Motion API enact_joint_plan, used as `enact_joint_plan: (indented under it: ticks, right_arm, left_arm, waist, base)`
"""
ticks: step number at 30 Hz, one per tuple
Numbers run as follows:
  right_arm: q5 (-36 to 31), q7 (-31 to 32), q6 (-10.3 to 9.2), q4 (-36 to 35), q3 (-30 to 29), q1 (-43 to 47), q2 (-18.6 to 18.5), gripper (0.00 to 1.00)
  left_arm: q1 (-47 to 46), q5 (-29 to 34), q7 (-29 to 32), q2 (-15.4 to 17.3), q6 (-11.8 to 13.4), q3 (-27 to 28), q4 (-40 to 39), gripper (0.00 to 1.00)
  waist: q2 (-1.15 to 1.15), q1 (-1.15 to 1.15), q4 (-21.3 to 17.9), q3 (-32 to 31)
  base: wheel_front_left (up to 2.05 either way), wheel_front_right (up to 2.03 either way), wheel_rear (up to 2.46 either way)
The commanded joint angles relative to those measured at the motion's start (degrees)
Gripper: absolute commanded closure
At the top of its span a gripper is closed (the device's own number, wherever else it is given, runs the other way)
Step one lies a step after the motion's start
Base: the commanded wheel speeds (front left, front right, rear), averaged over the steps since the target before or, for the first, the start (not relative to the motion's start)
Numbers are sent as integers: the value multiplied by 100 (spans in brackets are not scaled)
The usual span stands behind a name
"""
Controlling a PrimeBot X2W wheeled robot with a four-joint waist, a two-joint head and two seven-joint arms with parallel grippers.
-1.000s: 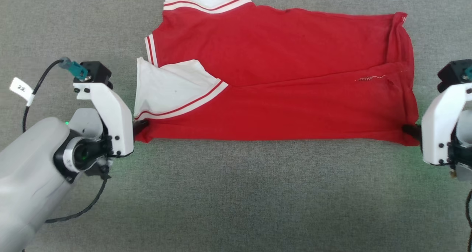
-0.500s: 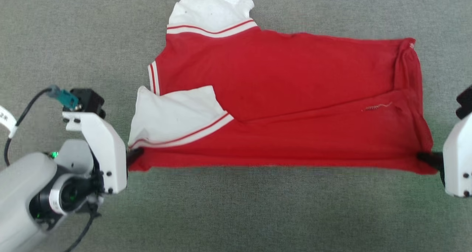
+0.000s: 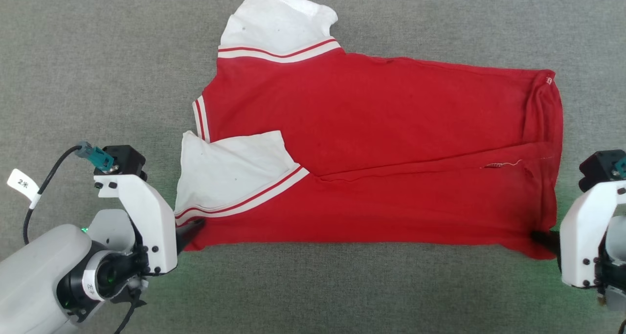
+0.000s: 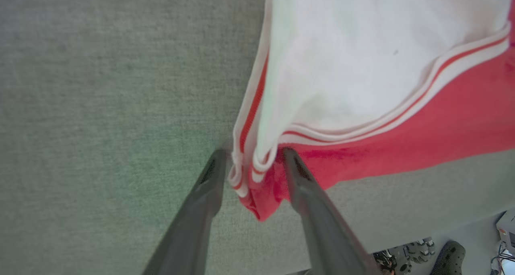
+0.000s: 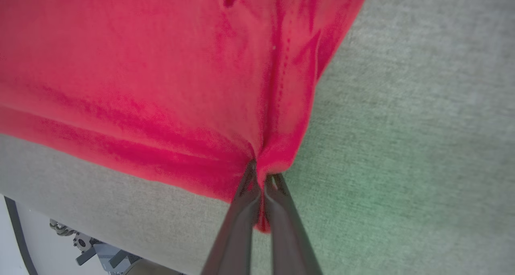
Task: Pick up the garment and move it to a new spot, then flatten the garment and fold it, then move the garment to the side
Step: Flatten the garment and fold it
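Observation:
The garment lies on the grey table, red side up with no print showing, folded lengthwise. One white sleeve points to the far side and the other is folded over its left end. My left gripper is open at the near left corner. The striped sleeve hem of the garment sits loose between my left gripper's spread fingers. At the near right corner my right gripper is shut on the red hem. There the garment bunches into my right gripper's closed fingers.
The grey fabric-covered table stretches around the shirt on all sides. Its near edge shows in both wrist views, with floor clutter beyond. A black cable with a white tag loops off my left wrist.
My left gripper has opened and let go of the near left corner. The right gripper stays shut on its corner. The grippers have dragged the shirt toward the near side, so it sits lower in view.

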Motion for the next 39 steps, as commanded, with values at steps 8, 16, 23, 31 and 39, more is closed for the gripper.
enact_joint_plan:
  ticks: [8,16,23,31,39]
  right_arm:
    - [-134,-648,-13,151,76,119,122,0]
    - [-74,-1582,-9,-455,65,120,374,0]
    - [-346,-3130,-9,-784,45,-148,709,0]
    - [-567,-4534,-8,-686,369,-511,1011,0]
    - [-664,-5326,-9,-482,658,-783,1138,0]
  left_arm:
    - [-185,32,-75,120,-83,160,91,0]
    - [-620,262,17,567,-98,378,-159,0]
    - [-1356,613,84,536,-439,513,273,0]
    - [-2431,1133,164,158,-1135,514,1405,0]
    - [-3445,1502,313,-212,-1712,448,2705,0]
  waist:
    - [0,0,-87,-154]
    - [0,0,-356,-289]
    - [0,0,-738,-216]
    - [0,0,-1299,35]
    - [0,0,-1839,445]
  base:
    - [0,0,0]
    - [0,0,0]
    - [0,0,0]
    - [0,0,0]
    - [0,0,0]
